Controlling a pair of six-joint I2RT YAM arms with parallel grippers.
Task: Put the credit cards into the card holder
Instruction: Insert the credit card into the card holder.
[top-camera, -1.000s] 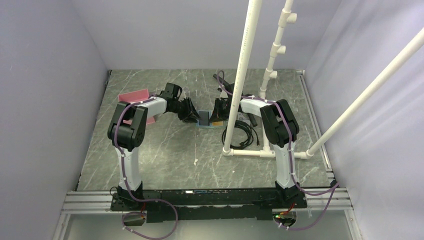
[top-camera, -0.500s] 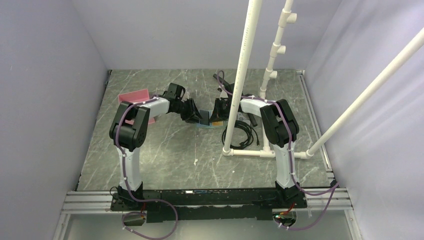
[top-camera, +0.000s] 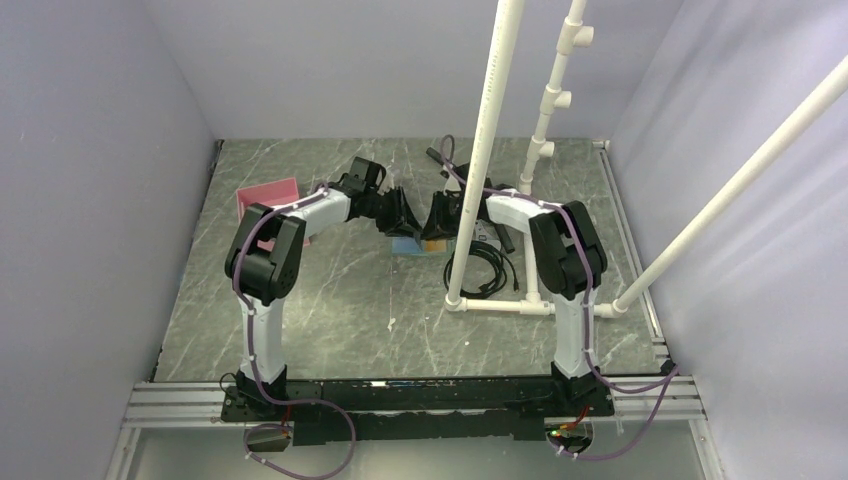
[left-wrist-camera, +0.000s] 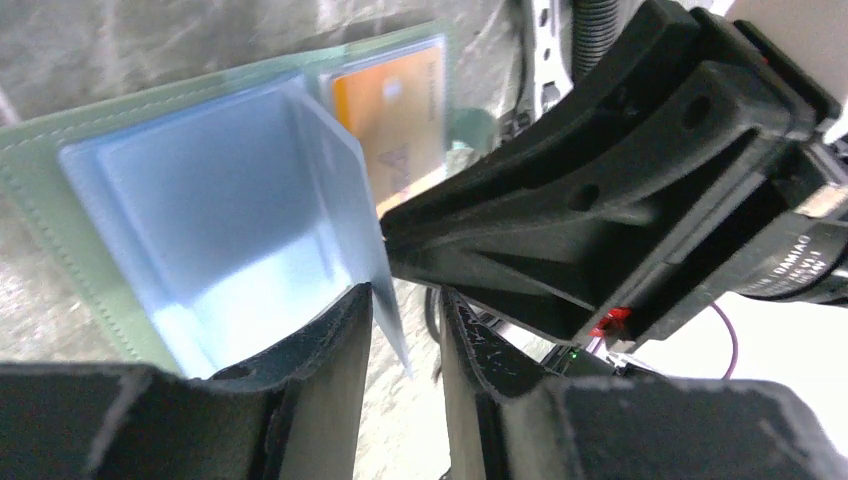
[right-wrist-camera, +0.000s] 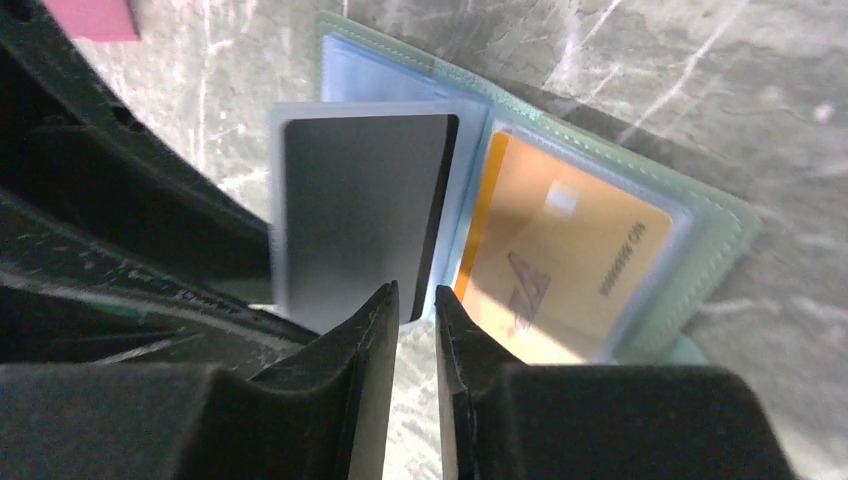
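Note:
The green card holder lies open on the table between both grippers, its pale blue sleeves showing. An orange credit card sits in one sleeve; in the left wrist view the orange card lies at the holder's far side. A grey credit card sits inside a raised sleeve page. My left gripper is open, and that page's edge stands between its fingers, against one of them. My right gripper is slightly open at the page's lower edge, with bare table showing in the gap.
A pink tray lies at the back left behind the left arm. A white pipe frame rises just right of the grippers, with black cables coiled at its foot. Walls close in both sides and the back.
Both grippers have shifted slightly toward the back. The right jaws, shut a moment ago, have parted. The holder now shows pale blue where a dark card showed.

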